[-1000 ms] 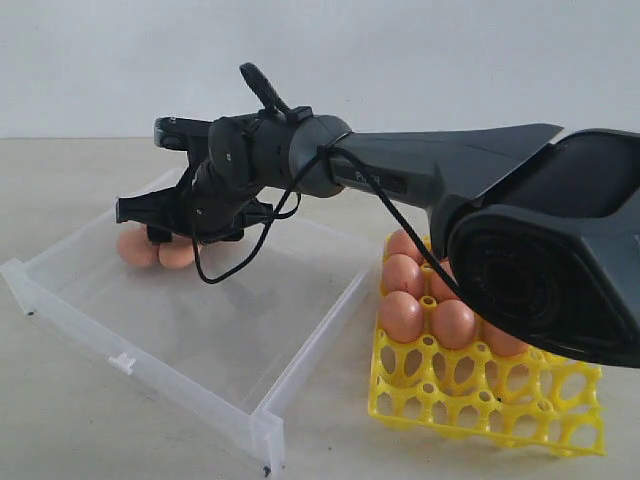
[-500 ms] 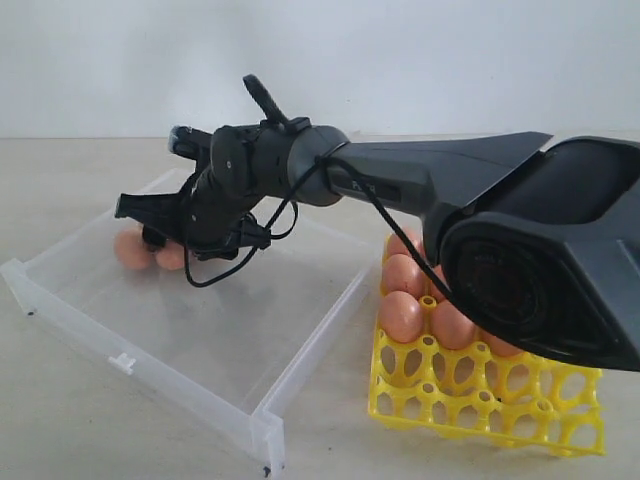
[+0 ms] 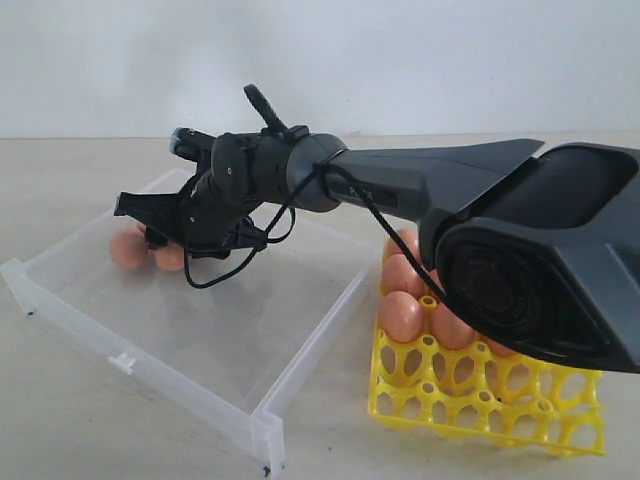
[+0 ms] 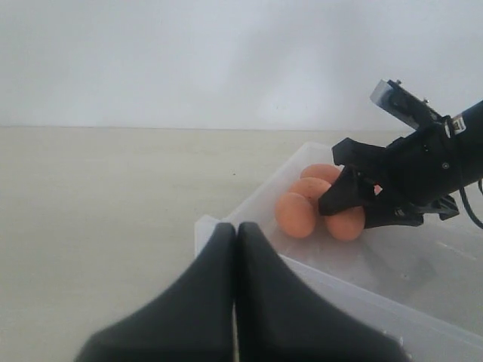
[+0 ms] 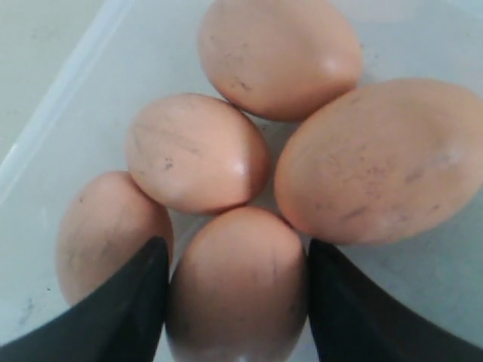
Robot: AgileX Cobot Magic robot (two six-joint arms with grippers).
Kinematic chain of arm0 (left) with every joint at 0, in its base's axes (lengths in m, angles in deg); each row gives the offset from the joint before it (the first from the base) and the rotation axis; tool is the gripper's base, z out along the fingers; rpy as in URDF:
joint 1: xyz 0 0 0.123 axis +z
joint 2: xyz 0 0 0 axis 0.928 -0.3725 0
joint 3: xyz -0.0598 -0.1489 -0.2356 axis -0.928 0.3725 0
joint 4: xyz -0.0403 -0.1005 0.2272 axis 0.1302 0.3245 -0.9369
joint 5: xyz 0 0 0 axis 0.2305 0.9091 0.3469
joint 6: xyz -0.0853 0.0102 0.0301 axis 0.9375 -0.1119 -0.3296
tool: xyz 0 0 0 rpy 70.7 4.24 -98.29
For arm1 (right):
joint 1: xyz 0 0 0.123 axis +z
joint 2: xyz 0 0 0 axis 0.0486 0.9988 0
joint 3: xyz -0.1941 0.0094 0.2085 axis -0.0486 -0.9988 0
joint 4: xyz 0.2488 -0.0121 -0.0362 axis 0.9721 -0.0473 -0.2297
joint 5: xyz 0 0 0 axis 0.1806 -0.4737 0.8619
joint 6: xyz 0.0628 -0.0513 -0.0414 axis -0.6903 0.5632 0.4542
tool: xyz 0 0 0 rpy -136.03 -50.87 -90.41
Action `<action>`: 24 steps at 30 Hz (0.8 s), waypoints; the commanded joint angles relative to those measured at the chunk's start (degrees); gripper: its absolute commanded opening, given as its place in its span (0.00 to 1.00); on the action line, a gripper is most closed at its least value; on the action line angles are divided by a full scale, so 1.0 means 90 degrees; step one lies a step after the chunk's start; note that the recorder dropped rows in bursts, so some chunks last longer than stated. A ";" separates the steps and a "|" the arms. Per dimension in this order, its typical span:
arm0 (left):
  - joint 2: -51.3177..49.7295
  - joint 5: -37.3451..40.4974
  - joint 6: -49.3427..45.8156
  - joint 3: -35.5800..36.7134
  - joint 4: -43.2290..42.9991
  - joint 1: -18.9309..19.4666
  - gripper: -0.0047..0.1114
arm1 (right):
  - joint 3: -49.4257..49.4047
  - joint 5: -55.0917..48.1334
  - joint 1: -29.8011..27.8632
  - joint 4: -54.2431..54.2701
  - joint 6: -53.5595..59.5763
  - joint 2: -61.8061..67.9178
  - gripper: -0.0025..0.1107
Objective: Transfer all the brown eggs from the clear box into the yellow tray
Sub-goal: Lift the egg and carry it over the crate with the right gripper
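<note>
Five brown eggs lie bunched in a far corner of the clear box. My right gripper reaches down among them, and its two fingers press the sides of the nearest egg, which still rests on the box floor. From outside, that right gripper hides most of the cluster, leaving two eggs showing. The yellow tray stands right of the box with several eggs in its far cells. My left gripper is shut and holds nothing, just outside the box wall.
The right arm stretches across from the right, over the tray and the box. The box's near wall has a small tab. The tray's front rows of cells hold no eggs. Bare table surrounds both.
The right gripper has sunk a little deeper toward the eggs in the box corner and its fingers have closed in on one egg. The left gripper has not moved.
</note>
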 commanded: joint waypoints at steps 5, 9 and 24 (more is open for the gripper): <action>0.0019 0.0000 -0.0003 -0.0017 0.0034 -0.0028 0.00 | -0.0002 -0.0308 0.0242 -0.1359 0.0231 -0.0928 0.02; 0.0019 0.0000 -0.0003 -0.0017 0.0034 -0.0028 0.00 | -0.0733 0.0138 0.0692 -0.3384 -0.0207 -0.1692 0.02; 0.0019 0.0000 -0.0003 -0.0017 0.0034 -0.0028 0.00 | -0.8873 0.5582 -0.1700 -0.5237 -0.1778 -0.6745 0.02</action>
